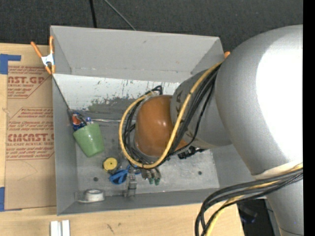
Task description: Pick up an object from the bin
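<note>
Nothing looks lifted yet, so we judge the pick undone. In the bin, nearest lies 1 silver ring. Next comes the end effector, released or clenched we cannot tell, just beside a blue piece. Farther back lie a yellow disc, a green cup and a red-and-blue item.

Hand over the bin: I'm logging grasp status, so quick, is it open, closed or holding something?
Hand: cannot be told. It is low in the bin, next to a small blue thing.

floor: dark grey, along top | wood surface: pale, along bottom
</note>
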{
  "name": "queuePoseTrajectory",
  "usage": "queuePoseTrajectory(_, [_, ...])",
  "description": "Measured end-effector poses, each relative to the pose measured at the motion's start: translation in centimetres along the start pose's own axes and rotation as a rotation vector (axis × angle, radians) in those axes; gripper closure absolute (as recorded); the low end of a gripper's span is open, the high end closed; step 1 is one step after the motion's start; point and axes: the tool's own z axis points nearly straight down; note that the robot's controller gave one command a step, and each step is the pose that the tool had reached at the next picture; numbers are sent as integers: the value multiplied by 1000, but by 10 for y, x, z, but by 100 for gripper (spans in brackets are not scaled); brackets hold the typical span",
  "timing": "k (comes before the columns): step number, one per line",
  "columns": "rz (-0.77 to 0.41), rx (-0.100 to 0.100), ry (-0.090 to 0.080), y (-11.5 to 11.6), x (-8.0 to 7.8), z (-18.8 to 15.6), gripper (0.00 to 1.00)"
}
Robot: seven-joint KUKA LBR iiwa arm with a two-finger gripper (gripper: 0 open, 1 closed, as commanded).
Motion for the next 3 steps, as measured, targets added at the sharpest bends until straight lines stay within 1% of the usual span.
queuePoseTrajectory(1, [1, -1, -2, 0, -1, 0, 0])
queuePoseTrajectory(2, [0, -2, 0, 1, 0, 0, 100])
queuePoseTrajectory(3, [-1, -1, 0, 2, -1, -52, 100])
